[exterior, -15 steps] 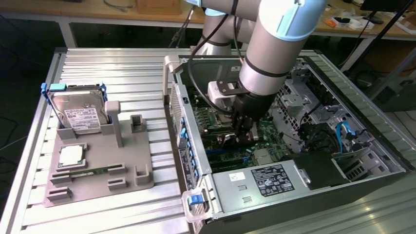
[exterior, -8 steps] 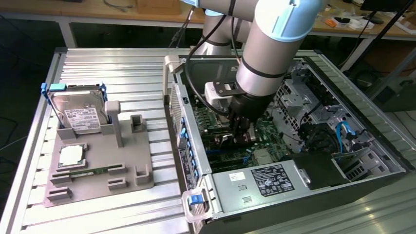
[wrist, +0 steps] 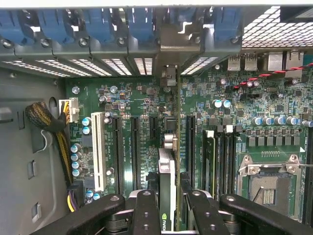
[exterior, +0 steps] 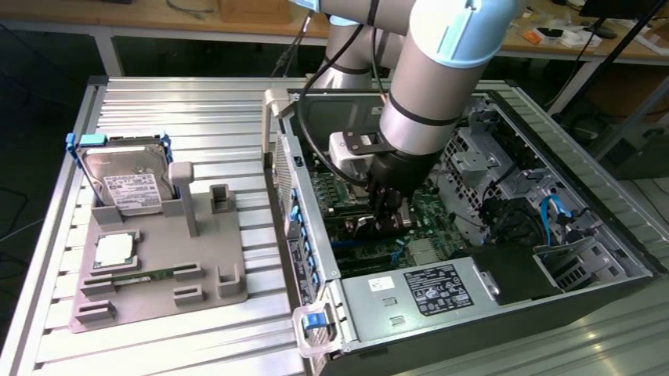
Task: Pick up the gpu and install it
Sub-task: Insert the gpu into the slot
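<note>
A hard drive (exterior: pixel 131 184) is standing tilted at the far end of a grey fixture tray (exterior: pixel 168 251), which is lying on the slatted metal table (exterior: pixel 178 102) at the exterior view's left. A processor chip (exterior: pixel 113 249) and a green memory stick (exterior: pixel 141 276) are resting nearer on it. To the exterior view's right, an open computer case (exterior: pixel 544 313) is lying on its side, a labelled power supply (exterior: pixel 424 291) sitting at its near end.
</note>
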Tool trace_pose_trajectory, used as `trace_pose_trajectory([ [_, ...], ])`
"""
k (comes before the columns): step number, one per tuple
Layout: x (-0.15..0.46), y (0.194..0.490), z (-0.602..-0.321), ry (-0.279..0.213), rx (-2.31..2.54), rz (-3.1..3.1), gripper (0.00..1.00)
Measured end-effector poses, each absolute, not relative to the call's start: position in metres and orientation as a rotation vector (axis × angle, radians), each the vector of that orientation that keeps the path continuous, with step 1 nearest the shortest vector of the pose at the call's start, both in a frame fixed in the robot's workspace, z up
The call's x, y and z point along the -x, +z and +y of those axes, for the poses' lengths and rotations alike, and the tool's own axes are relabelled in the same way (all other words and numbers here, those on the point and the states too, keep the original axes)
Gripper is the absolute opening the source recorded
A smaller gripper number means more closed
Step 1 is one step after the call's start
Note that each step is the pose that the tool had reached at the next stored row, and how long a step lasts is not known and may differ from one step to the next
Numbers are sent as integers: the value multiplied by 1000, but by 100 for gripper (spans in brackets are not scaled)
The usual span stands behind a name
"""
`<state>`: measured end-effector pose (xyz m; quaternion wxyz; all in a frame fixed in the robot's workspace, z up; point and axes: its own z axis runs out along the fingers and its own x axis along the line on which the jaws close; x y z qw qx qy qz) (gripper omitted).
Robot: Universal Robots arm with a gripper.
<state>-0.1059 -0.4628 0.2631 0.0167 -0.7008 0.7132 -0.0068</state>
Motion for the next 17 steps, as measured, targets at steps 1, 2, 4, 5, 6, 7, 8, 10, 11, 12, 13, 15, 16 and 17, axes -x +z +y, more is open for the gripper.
trace_pose_trajectory([
  [1,105,263,-463,-21,2179,2217,27],
  [2,105,263,-463,-20,2179,2218,27],
  [4,102,263,-463,-17,2180,2219,27],
  [5,102,262,-463,-17,2180,2219,27],
  [6,102,262,-463,-17,2181,2219,27],
  [7,102,262,-463,-17,2180,2219,27],
  [8,102,262,-463,-17,2180,2219,27],
  [10,103,262,-463,-16,2180,2218,27],
  [11,104,262,-463,-16,2180,2218,27],
  [12,105,262,-463,-15,2180,2218,27],
  [13,106,261,-463,-15,2179,2218,27],
  [15,107,261,-463,-14,2179,2218,27],
  [16,107,261,-463,-14,2179,2218,27],
  [17,107,261,-463,-14,2179,2217,27],
])
